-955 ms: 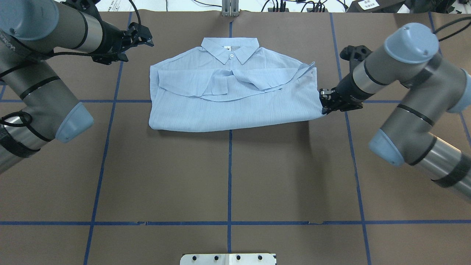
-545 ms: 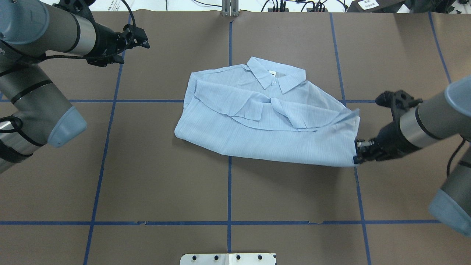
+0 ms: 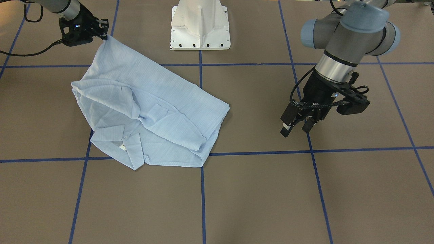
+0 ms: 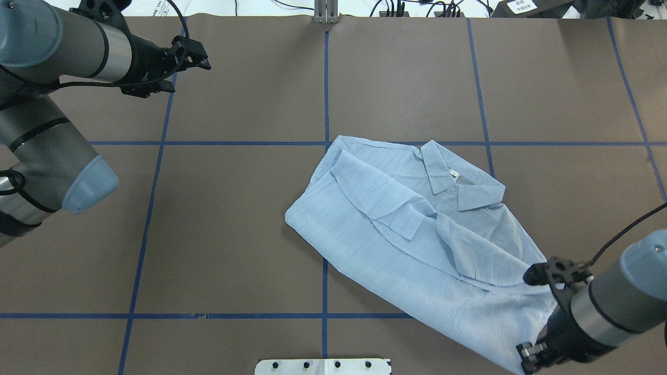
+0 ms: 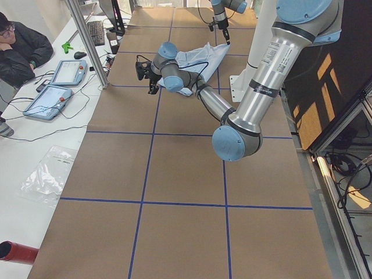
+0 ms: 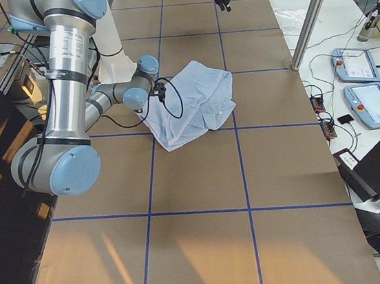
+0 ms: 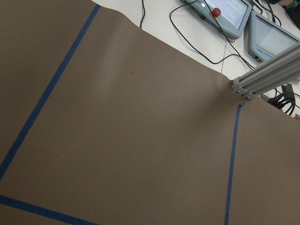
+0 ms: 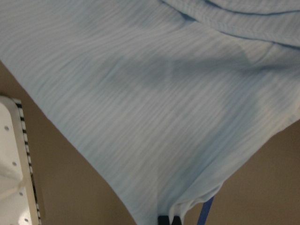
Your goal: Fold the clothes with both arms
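The light blue striped shirt (image 4: 396,245) lies partly folded and slanted across the brown table, its collar (image 4: 461,182) toward the far side. It also shows in the front view (image 3: 145,101). My right gripper (image 4: 525,357) is shut on the shirt's near right corner, close to the white base; the front view (image 3: 104,32) shows the cloth stretched up to it. The right wrist view shows the fabric (image 8: 140,93) filling the frame, with the gripper (image 8: 168,219) pinched on its edge. My left gripper (image 4: 203,56) is open and empty at the far left, well away from the shirt (image 3: 295,130).
The white pedestal base (image 3: 200,30) stands at the robot's edge of the table (image 4: 323,366). Blue tape lines (image 4: 325,104) grid the table. An aluminium post (image 7: 267,77) and teach pendants (image 7: 229,14) are beyond the far edge. An operator (image 5: 17,46) sits there.
My right gripper has dragged the shirt from the far middle toward the robot and to the right, turning it askew. The left arm has hardly moved.
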Motion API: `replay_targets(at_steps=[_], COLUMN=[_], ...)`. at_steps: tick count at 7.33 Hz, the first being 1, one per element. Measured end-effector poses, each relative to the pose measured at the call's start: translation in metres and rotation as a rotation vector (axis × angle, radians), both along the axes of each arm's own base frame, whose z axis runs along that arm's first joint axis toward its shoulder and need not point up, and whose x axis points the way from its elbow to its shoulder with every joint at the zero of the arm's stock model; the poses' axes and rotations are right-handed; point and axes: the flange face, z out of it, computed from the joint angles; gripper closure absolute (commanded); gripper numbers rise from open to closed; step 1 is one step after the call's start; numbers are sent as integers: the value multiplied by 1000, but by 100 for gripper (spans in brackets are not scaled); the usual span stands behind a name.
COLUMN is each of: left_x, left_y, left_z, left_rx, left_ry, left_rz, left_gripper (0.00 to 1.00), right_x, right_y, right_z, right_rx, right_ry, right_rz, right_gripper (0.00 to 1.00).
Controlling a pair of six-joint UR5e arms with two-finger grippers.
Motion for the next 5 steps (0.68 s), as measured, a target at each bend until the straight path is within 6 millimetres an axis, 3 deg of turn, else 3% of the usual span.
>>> replay_targets(at_steps=[1, 2, 3, 4, 5], left_x=[0, 4, 17, 40, 65], left_y=[2, 6, 15, 32, 51], left_z=[-2, -5, -6, -9, -13], left_rx=[4, 8, 11, 5, -15], left_ry=[3, 7, 10, 19, 37], left_rz=[2, 10, 35, 75, 113], left_gripper=[3, 2, 1, 1, 2], right_x=[-14, -26, -35, -43, -43], right_y=[25, 37, 35, 15, -20], right_z=[-6, -17, -32, -52, -70], right_rx=[-22, -40, -42, -31, -11], right_ry=[0, -12, -44, -92, -136], right_rz=[-53, -74, -62, -10, 78], right_gripper=[0, 0, 0, 0, 0])
